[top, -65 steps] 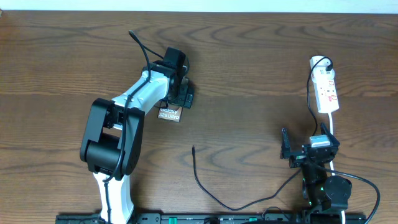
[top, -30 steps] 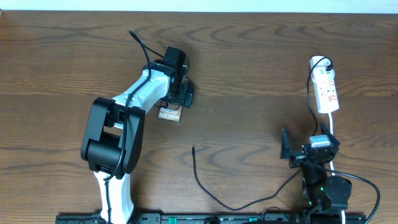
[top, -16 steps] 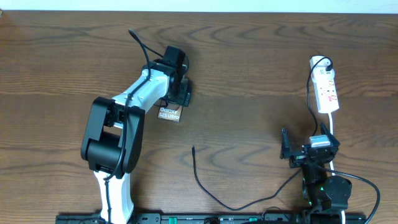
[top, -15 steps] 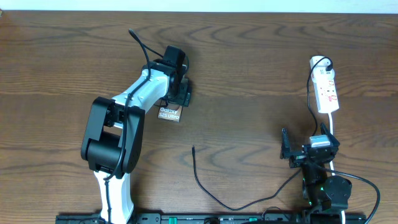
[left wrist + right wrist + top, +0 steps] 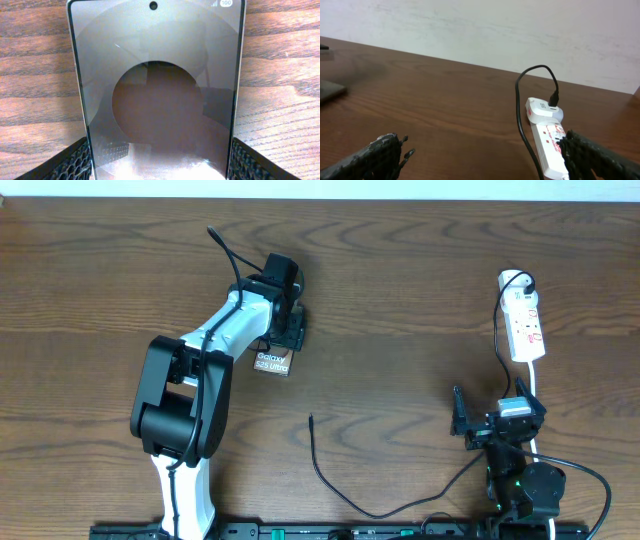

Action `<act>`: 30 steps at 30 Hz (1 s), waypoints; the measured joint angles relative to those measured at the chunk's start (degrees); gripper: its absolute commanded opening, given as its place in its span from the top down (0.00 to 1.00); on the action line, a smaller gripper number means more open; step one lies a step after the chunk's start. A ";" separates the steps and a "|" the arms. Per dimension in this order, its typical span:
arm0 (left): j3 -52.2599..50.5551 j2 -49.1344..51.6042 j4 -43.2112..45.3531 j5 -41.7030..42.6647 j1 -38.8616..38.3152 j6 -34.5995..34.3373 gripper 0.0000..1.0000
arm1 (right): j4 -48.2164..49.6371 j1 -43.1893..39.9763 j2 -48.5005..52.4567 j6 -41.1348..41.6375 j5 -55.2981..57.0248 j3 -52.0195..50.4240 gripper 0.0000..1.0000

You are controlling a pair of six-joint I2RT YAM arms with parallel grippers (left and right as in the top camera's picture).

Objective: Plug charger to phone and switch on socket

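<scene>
Overhead, the counter [image 5: 420, 260] carries everything: your left arm [image 5: 215, 340] stretches to the phone [image 5: 271, 364], and in the left wrist view the left gripper [image 5: 160, 162] grips it, pads pressed against both long edges. You look to be at the step of steadying the phone. The socket [image 5: 526, 330] lies far right, switch untouched, and the right gripper [image 5: 484, 150] sits near it, spread wide and empty. Next, that gripper likely must fetch the charger [image 5: 322, 473], whose tip lies loose mid-counter, well apart from the phone.
</scene>
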 measured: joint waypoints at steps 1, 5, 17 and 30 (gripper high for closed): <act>0.00 0.00 0.00 0.00 0.00 0.00 0.41 | 0.00 0.00 0.00 0.00 0.00 0.00 0.01; 0.00 0.00 0.00 0.00 0.00 0.00 0.57 | 0.00 0.00 0.00 0.00 0.00 0.00 0.01; 0.28 0.09 -0.44 0.02 0.00 0.02 0.93 | 0.00 0.00 0.00 0.00 0.00 0.00 0.01; 1.60 0.31 -3.34 0.46 0.00 1.11 0.93 | 0.00 0.00 0.00 0.00 0.00 0.00 0.01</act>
